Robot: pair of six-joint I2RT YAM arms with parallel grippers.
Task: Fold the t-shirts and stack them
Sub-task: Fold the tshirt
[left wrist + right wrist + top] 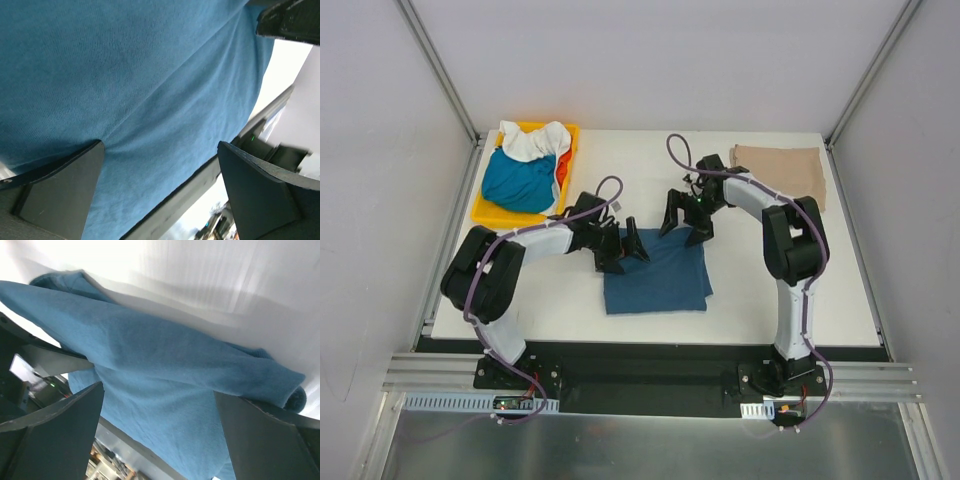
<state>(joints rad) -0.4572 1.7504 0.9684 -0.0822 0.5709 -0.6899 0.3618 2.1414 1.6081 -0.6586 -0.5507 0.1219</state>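
A dark navy blue t-shirt [657, 277] lies folded flat in the middle of the table. It fills most of the left wrist view [130, 75] and about half of the right wrist view [165, 380]. My left gripper [623, 247] is open over the shirt's far left corner. My right gripper [685, 222] is open over its far right edge. Neither holds cloth. A beige-tan t-shirt [780, 171] lies folded at the far right. Teal [520, 181], white [533, 141] and orange-red [562, 165] shirts are heaped in the yellow tray [490, 213].
The yellow tray stands at the table's far left corner. Grey walls and metal frame posts close in the table on three sides. The table's front edge [650, 343] runs above the arm bases.
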